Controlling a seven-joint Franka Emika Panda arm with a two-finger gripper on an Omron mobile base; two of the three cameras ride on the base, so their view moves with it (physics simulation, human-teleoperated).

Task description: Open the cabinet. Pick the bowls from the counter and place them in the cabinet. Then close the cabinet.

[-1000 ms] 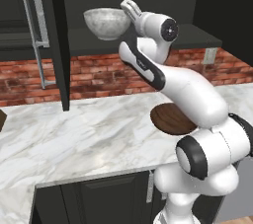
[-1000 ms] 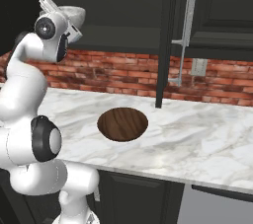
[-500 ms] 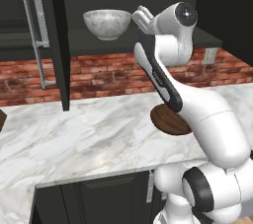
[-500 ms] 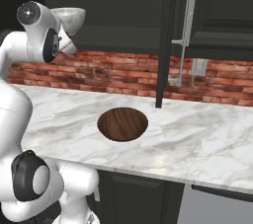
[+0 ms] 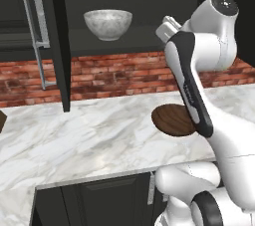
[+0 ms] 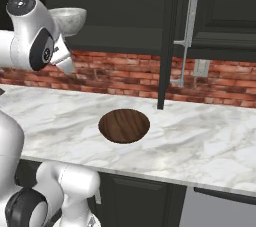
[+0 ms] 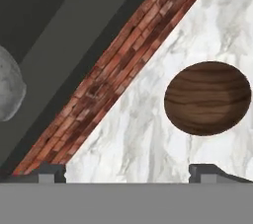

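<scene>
You see white marble counter under brick wall; cabinet open. Marble bowl on shelf, wood bowl on counter. Gripper raised near shelf, tilted down, jaws apart, empty.

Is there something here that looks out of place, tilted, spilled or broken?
Nothing stands out. The marble bowl sits upright on the shelf of the open cabinet, and the wooden bowl rests flat and upright on the counter. No spill or damage is visible in any view.
</scene>
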